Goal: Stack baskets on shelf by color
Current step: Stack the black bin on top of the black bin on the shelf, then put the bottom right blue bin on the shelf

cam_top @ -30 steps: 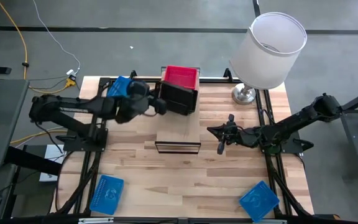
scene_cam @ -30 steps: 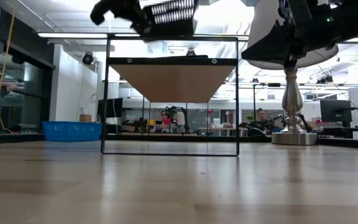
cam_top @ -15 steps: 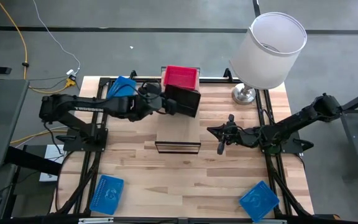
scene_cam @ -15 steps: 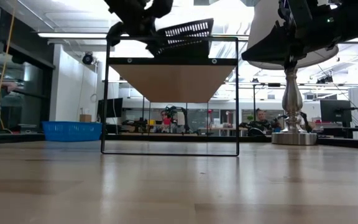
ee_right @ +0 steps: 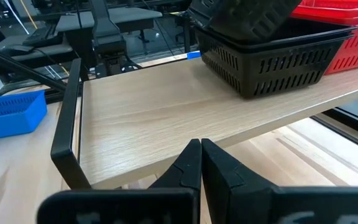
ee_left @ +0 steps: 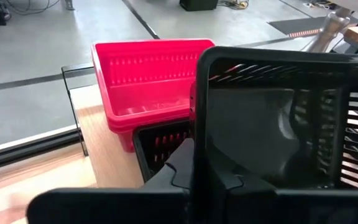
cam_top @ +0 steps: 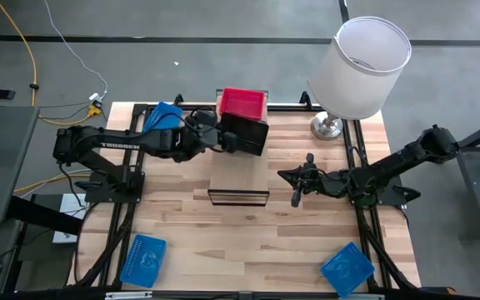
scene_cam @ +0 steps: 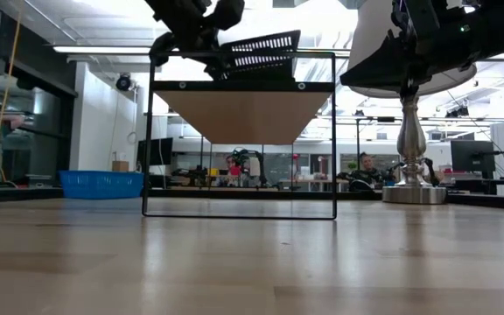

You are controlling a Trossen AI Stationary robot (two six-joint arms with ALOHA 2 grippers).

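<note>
Left claw [cam_top: 223,140] pinches a tilted black basket [cam_top: 247,135] over another – seemingly touching – on the shelf [cam_top: 238,175] (right claw [cam_top: 297,185] pressed together).

Shelf [cam_top: 238,179] at table [cam_top: 182,233] center. Two baskets on its far end, one [cam_top: 242,104] behind the other [cam_top: 242,133]. Lamp [cam_top: 361,67] far right; 2 more baskets at near corners.

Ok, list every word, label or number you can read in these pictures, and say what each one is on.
"TROSSEN": white letters on the left arm, seen from above.
Blue baskets at the table's near edge: pale marks inside, too blurred to read.
Nothing readable on the black basket, red basket, shelf or lamp.
</note>
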